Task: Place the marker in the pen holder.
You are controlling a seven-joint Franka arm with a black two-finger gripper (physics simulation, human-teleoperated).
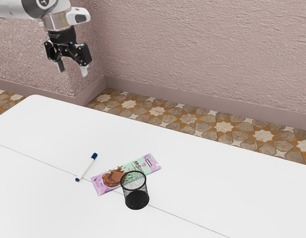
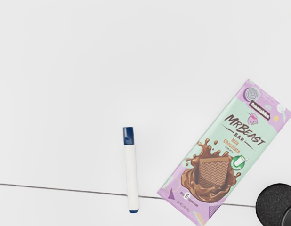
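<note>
Exterior view puts the mesh holder (image 1: 137, 200) nearest, upright on the white counter (image 1: 217, 188) just beside the chocolate bar (image 1: 108, 179). The bar lies flat, printed face up. On the bar's other side from the holder, near but apart from it, the marker (image 1: 86, 166) lies on the counter, white with blue ends. Farther off, well above the bar's level and toward the exterior view's left, the claw (image 1: 73, 70) hangs wide. Beyond the bar come patterned floor (image 1: 187, 121) and pink wall (image 1: 202, 49).
</note>
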